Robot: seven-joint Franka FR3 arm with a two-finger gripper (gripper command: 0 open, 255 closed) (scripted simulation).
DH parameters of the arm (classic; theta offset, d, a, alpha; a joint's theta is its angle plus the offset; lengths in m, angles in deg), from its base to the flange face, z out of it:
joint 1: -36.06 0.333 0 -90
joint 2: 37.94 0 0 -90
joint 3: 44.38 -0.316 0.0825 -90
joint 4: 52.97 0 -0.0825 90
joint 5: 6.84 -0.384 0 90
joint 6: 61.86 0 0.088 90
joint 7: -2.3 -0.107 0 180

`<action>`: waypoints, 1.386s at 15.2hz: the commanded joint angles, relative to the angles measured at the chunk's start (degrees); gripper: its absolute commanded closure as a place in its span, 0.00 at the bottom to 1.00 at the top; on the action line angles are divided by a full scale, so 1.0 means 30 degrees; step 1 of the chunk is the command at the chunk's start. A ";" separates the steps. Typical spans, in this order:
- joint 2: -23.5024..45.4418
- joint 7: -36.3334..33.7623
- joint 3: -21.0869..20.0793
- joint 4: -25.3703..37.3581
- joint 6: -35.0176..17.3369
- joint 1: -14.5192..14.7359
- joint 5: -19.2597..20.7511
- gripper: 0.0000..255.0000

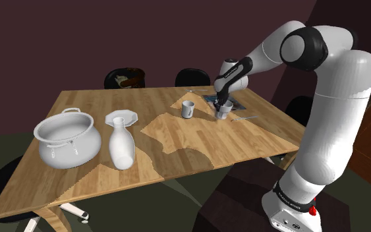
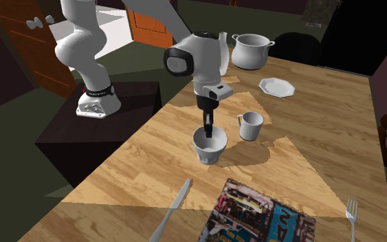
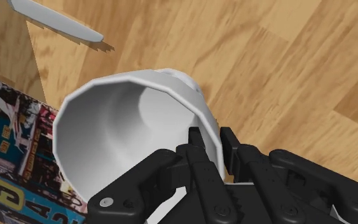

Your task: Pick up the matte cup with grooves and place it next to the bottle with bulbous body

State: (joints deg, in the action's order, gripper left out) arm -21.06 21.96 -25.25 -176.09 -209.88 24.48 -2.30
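A white faceted cup stands near the table's end by the magazine, and I cannot tell whether it rests on the wood or hangs just above it. My black gripper comes down from above and is shut on the cup's wall, one finger inside the rim and one outside, as the wrist view shows around the cup and gripper. In the shoulder view the gripper sits on the cup. The white bulbous bottle stands far off toward that view's left, beside the pot; the bottle is at the table's near edge in that view.
A white mug with a handle stands close to the cup. A large white pot and a plate are near the bottle. A colourful magazine, a knife and a fork lie at the near end. Dark chairs ring the table.
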 commanded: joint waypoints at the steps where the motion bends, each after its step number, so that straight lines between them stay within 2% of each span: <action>1: -0.0347 -0.0018 0.0057 0.0162 0.0492 0.0054 0.0104 1.00; 21: -0.3452 -0.0139 0.0330 0.1874 0.5188 0.0442 0.0992 1.00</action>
State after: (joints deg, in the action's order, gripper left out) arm -30.83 21.60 -24.27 -170.67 -195.09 25.74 0.49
